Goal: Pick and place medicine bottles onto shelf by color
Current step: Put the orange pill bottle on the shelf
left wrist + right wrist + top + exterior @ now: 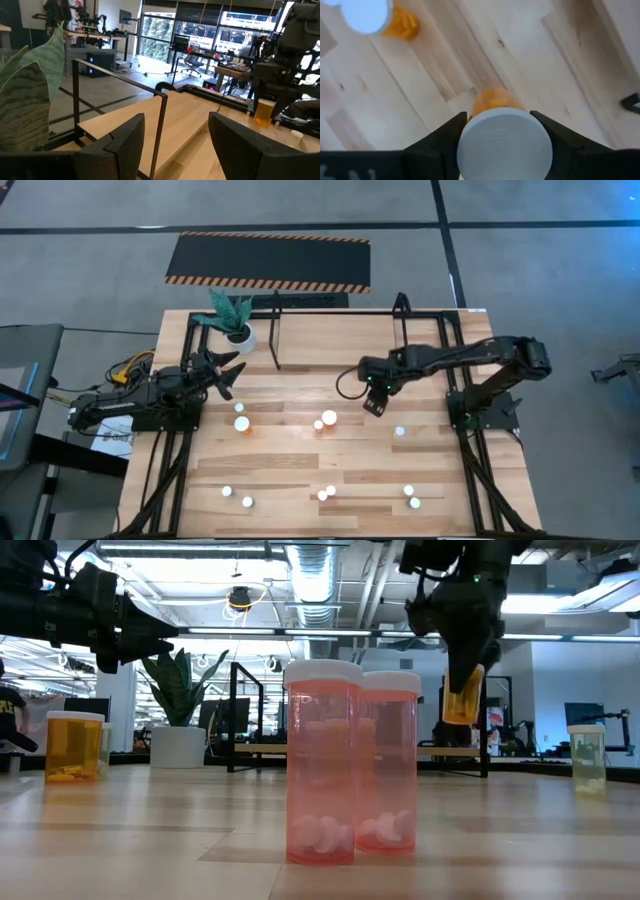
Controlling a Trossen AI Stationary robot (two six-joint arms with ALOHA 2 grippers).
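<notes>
My right gripper [374,398] hangs over the middle of the table, shut on an orange medicine bottle [462,700] with a white cap. Two pinkish bottles [350,775] stand upright on their bases close to the low camera. An orange bottle [73,745] stands at the left and a greenish one [587,758] at the right. The shelf [277,330], a thin black tube frame, stands along the table's far edge. My left gripper [225,370] waits open at the table's left side, pointing level toward the shelf [162,107]. My right gripper pinches the orange bottle at its white-capped top [504,142] between its two fingers [445,137]. The fingers come from above, pointing steeply down. The bottle's orange body [492,100] hangs below the fingers, slightly tilted and lifted clear of the table.
A white pot with a green plant [236,325] stands at the far left beside the shelf. Several more white-capped bottles stand scattered near the table's front edge [325,493] and around the middle [240,423]. Another orange bottle [395,22] stands below my right gripper, to one side.
</notes>
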